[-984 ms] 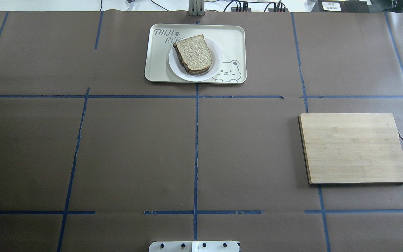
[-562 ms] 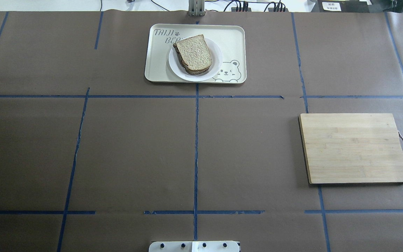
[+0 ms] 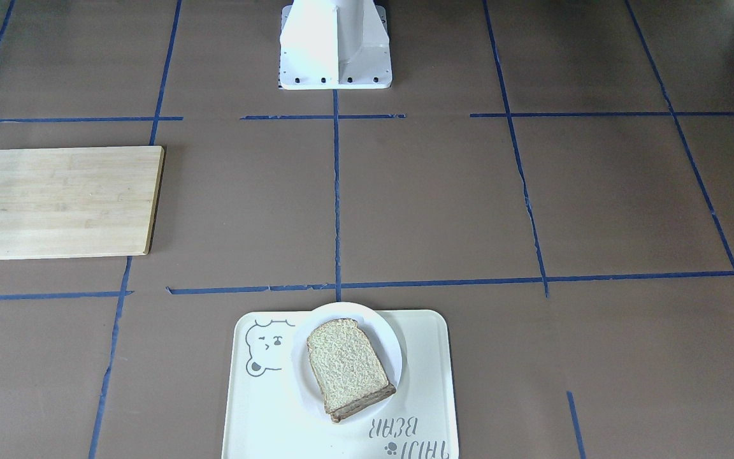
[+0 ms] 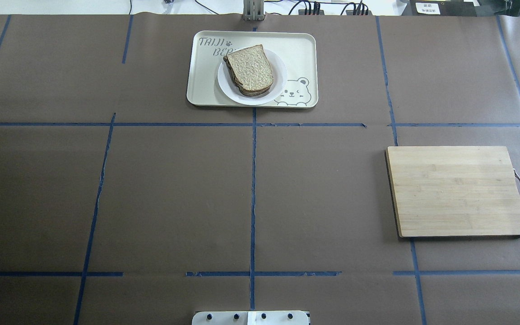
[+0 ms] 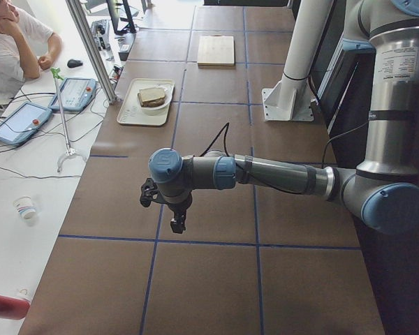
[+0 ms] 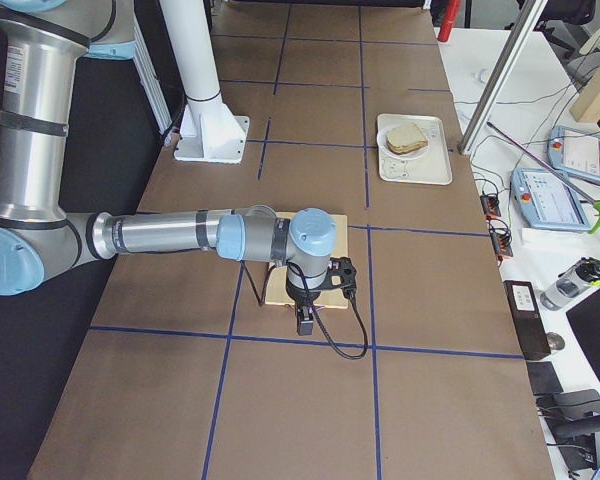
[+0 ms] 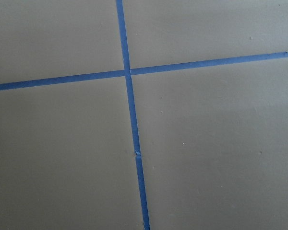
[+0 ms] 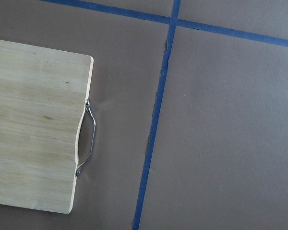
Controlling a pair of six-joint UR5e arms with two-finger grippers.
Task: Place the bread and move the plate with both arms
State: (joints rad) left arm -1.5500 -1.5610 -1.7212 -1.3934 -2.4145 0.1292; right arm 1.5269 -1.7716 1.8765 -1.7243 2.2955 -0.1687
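Note:
The bread lies on the small white plate, with a darker layer under it. The plate stands on the cream bear tray at the table's far middle. They also show in the front view: bread, plate. The left gripper hangs over the table's left end, far from the plate, and shows only in the left side view. The right gripper hangs by the table's right end and shows only in the right side view. Both are open.
A wooden cutting board with a metal handle lies on the right half, just under the right wrist. Blue tape lines cross the brown table cover. The white base stands at the near edge. A person sits beyond the far side.

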